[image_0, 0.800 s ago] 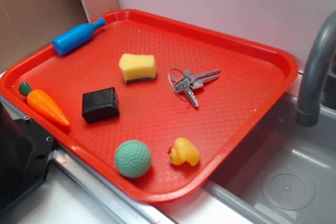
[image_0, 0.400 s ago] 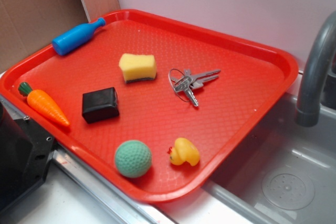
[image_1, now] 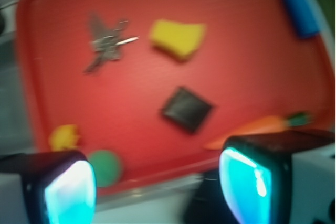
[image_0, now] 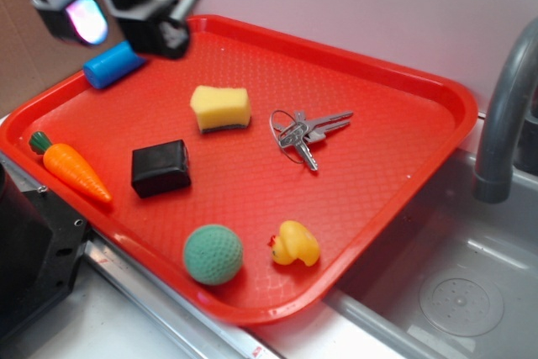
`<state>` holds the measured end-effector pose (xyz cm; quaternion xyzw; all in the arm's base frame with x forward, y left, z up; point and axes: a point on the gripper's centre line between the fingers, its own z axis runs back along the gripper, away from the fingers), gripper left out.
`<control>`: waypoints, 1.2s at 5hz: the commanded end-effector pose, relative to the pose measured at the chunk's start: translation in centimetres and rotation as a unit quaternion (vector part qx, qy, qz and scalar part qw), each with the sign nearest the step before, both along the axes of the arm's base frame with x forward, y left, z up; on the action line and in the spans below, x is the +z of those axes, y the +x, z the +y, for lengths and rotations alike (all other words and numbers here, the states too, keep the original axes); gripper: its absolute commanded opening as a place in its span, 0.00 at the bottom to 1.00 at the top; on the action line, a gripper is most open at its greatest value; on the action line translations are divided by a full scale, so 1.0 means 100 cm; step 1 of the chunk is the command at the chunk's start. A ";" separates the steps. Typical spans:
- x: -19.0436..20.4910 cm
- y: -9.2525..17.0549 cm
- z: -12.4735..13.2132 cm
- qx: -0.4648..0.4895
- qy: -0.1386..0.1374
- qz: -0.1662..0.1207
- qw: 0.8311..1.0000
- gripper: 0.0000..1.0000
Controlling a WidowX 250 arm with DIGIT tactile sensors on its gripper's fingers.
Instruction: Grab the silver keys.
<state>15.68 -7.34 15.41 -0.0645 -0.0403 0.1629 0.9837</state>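
Note:
The silver keys [image_0: 304, 132] lie flat on a red tray [image_0: 395, 166], right of centre, on a thin wire ring. They also show in the blurred wrist view [image_1: 107, 43] at upper left. My gripper [image_0: 118, 14] hangs high over the tray's far left corner, well away from the keys. Its jaws stand wide apart with nothing between them; the wrist view [image_1: 157, 187] shows two cyan-lit pads [image_1: 71, 195] far apart.
On the tray lie a yellow sponge [image_0: 221, 108], a black block [image_0: 160, 167], an orange carrot [image_0: 71, 166], a green ball [image_0: 213, 253], a yellow duck [image_0: 295, 244] and a blue bottle [image_0: 113, 65], partly hidden by the gripper. A grey faucet [image_0: 504, 115] and sink stand to the right.
My gripper has come into the exterior view at the upper left, above the blue bottle. The keys and other objects have not moved.

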 end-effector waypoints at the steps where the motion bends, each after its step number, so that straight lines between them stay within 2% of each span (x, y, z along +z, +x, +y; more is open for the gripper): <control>1: 0.006 0.005 -0.002 0.011 -0.008 -0.012 1.000 1.00; 2: 0.006 0.005 -0.002 0.011 -0.008 -0.012 1.000 1.00; 3: -0.026 0.031 -0.014 -0.008 -0.034 -0.049 0.998 1.00; 4: -0.045 0.043 -0.021 0.024 -0.039 -0.078 0.996 1.00; 5: -0.060 0.067 -0.027 0.050 -0.046 -0.073 0.995 1.00; 6: -0.079 0.084 -0.031 0.052 -0.039 -0.044 0.997 1.00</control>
